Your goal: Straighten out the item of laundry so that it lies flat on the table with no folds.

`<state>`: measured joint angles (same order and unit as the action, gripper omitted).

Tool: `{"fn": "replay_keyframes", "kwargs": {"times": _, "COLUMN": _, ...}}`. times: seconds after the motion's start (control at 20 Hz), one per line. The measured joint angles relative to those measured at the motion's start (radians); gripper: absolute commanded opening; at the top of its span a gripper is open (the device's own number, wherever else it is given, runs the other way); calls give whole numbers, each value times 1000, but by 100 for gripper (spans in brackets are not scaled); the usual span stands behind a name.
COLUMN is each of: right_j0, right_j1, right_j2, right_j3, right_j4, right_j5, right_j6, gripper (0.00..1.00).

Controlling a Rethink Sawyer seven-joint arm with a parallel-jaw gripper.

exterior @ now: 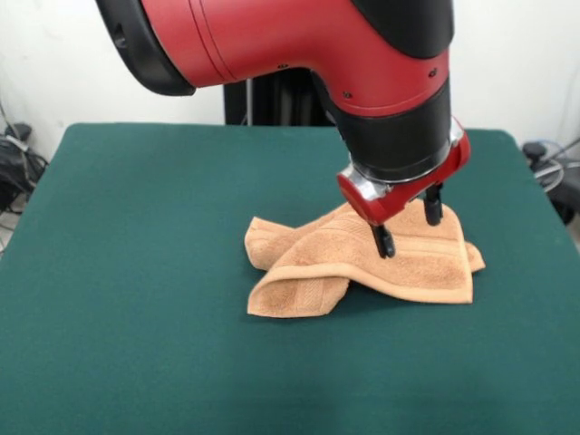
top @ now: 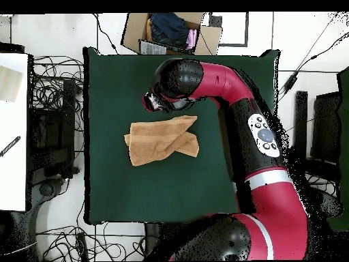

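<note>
The laundry item, an orange-tan terry towel (exterior: 362, 263), lies crumpled on the green table (exterior: 136, 272). One flap is folded diagonally over the rest, and a ribbed band shows along its front edge. My gripper (exterior: 410, 224) points down over the towel's right part. Its two black fingers (exterior: 385, 241) are apart, with their tips well above the cloth and nothing held between them. In the overhead view the towel (top: 161, 140) lies near the table's (top: 123, 191) middle, and the arm's wrist (top: 163, 101) is at its upper edge, hiding the fingers.
A cardboard box (top: 170, 31) with clothes stands past the table's far edge. A white bench (top: 13, 129) and cables (top: 51, 95) lie along one side. The red arm (top: 262, 136) reaches over the table's other side.
</note>
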<state>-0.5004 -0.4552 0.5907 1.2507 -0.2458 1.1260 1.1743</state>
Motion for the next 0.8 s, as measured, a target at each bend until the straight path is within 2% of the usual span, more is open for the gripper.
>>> {"fn": "replay_keyframes", "kwargs": {"times": 0.8, "right_j0": 0, "right_j1": 32, "right_j2": 29, "right_j3": -78, "right_j4": -37, "right_j5": 33, "right_j6": -5, "gripper": 100}}
